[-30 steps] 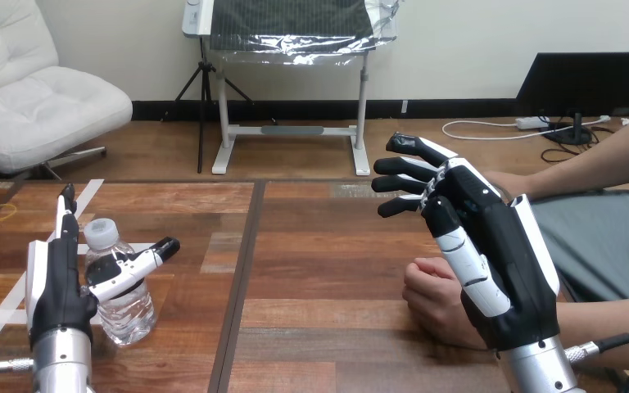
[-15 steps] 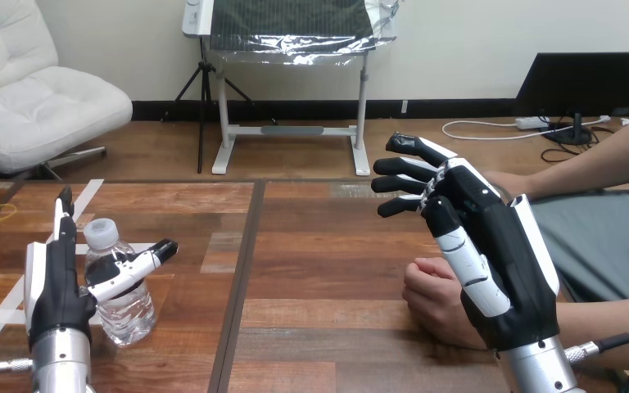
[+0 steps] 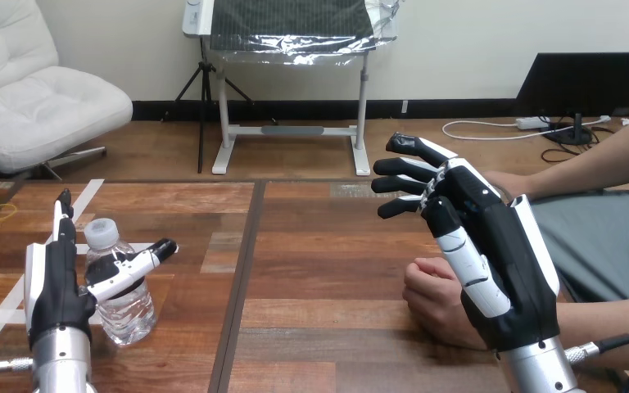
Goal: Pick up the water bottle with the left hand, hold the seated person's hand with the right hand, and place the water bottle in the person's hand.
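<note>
the water bottle [image 3: 127, 311] stands upright on the counter [image 3: 311, 246] at my near left, long axis vertical, cap up. my left hand [image 3: 53, 286] is right at it and released: fingers [image 3: 64, 221] straight up along the bottle's left side, thumb [image 3: 143, 258] stretched across its front near the shoulder, nothing curled round it yet. whether the palm touches the plastic i cannot tell. so the bottle lies just right of that palm, in the fork between thumb and fingers, and i judge that closing sideways round the upright body is what the grasp needs. my right hand [image 3: 500, 270] is raised and loose, grasping nothing, just beside the person's hand [image 3: 430, 295], which rests as a fist on the counter well apart from the bottle.
</note>
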`<state>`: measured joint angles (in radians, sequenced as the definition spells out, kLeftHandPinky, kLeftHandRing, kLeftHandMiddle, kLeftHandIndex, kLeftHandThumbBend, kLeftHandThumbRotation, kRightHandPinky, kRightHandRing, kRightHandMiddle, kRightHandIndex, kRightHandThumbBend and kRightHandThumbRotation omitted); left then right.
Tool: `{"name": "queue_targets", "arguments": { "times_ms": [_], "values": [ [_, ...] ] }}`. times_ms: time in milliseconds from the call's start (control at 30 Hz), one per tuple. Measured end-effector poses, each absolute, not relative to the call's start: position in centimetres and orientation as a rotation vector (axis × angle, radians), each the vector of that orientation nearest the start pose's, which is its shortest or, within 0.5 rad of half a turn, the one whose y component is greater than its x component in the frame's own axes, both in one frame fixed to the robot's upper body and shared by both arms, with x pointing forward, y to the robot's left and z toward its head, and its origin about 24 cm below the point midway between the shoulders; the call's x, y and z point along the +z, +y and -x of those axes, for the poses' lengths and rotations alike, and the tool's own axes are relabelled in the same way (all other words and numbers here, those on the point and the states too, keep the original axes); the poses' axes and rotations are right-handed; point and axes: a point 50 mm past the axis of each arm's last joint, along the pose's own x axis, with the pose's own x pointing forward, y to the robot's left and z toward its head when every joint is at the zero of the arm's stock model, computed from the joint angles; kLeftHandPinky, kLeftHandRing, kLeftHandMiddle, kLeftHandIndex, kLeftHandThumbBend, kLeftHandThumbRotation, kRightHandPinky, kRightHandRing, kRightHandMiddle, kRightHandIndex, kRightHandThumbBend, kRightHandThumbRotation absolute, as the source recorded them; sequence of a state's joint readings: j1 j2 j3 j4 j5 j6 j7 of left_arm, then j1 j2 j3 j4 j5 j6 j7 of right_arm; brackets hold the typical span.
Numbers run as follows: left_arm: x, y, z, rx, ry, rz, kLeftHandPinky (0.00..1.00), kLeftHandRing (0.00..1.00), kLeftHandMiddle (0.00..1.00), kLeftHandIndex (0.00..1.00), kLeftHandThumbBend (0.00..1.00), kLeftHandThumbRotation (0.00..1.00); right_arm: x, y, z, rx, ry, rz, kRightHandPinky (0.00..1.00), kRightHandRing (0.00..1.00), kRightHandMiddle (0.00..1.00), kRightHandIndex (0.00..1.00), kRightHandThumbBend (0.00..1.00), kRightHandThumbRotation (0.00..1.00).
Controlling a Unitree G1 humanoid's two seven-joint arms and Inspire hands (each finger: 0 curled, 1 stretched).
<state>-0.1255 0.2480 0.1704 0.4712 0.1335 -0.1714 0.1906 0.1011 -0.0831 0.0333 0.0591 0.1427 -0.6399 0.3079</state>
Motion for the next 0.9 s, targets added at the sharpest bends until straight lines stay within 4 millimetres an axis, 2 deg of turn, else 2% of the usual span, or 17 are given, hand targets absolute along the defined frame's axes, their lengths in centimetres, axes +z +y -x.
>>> {"name": "queue_targets", "arguments": {
  "times_ms": [900],
  "values": [
    [0.8,24.9,-27.4,0.326,0.139,-0.350,0.96,0.99,1.00,1.00,0.99,0.30,6.4,-15.3,-21.5,0.277,-0.477,0.018,0.59,0.71,0.74,0.80,0.56,0.77]
  ]
}}
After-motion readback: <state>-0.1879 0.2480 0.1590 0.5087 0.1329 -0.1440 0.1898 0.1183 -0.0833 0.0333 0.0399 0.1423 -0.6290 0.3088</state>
